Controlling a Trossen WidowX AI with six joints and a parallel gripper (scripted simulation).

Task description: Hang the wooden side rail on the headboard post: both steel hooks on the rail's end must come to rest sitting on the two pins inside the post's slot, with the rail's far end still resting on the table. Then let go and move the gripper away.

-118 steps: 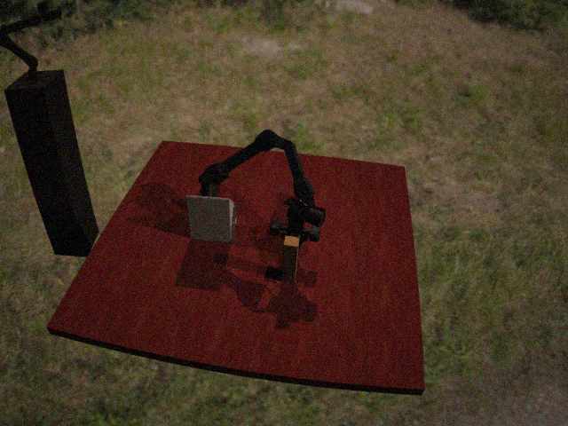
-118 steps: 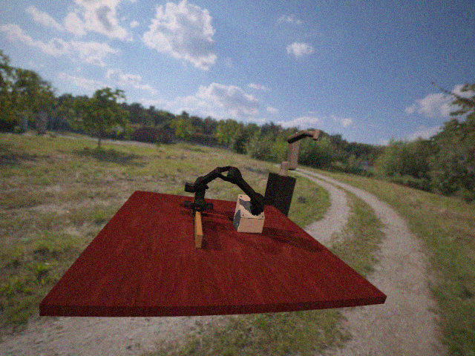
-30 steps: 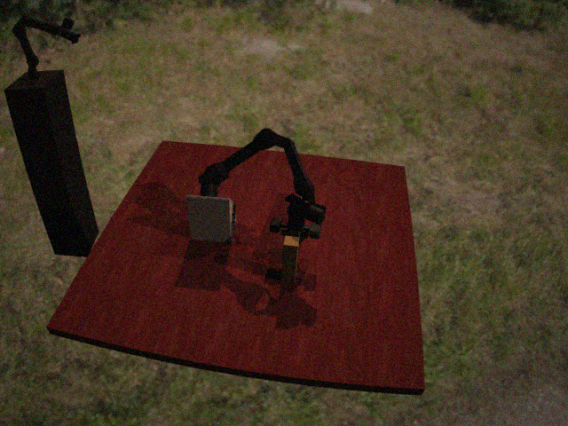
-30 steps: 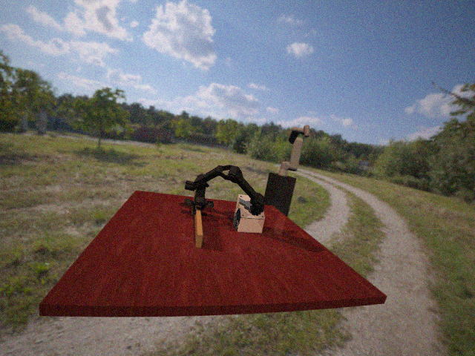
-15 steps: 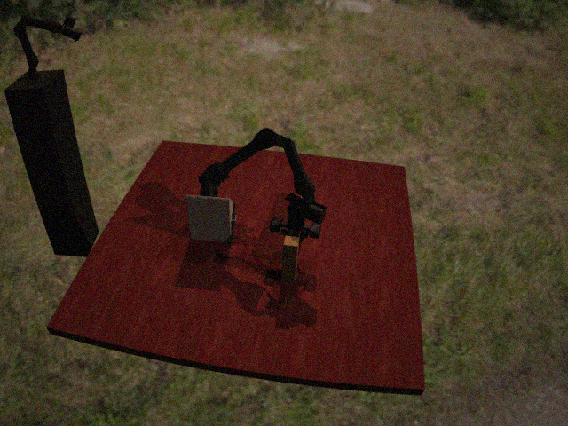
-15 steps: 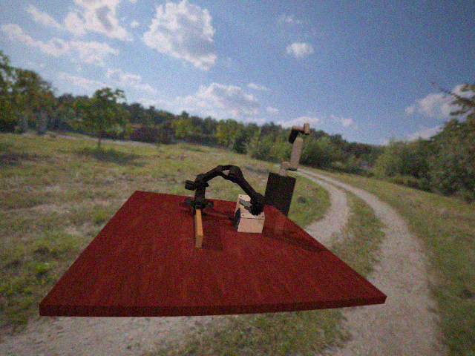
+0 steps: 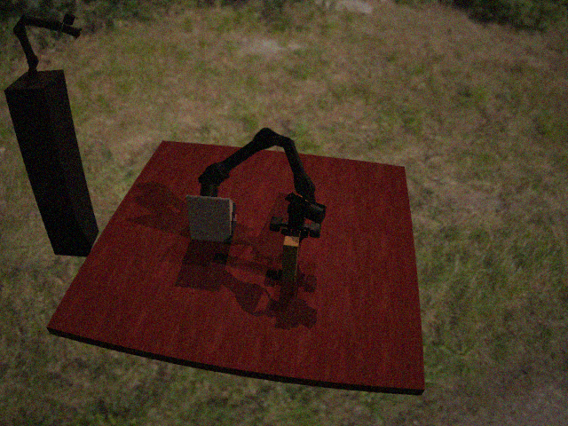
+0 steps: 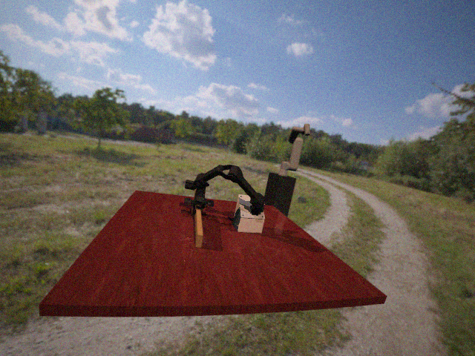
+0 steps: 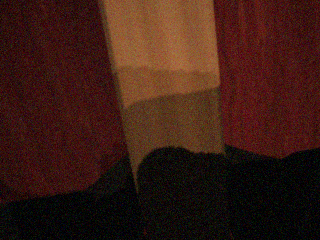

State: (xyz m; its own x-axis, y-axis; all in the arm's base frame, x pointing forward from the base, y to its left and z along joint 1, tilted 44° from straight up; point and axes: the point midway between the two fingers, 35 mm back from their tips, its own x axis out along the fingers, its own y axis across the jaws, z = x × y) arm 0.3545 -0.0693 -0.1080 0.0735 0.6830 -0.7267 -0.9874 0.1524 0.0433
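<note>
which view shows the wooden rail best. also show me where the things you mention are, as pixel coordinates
The exterior view: the wooden rail (image 7: 289, 261) (image 8: 198, 228) (image 9: 167, 45) stretches from the tool (image 7: 295, 229) (image 8: 198, 205) toward the camera, its near end in plain sight. The top view shows it dark and foreshortened; the wrist view gives a close strip of it, both ends out of sight.

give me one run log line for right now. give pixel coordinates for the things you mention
gripper (image 7: 294, 231) (image 8: 198, 204): shut on wooden rail (image 7: 290, 261) (image 8: 198, 228) (image 9: 165, 45) | rail: gap to pale block (image 7: 209, 218) (image 8: 250, 225) | hooks: not visible
</note>
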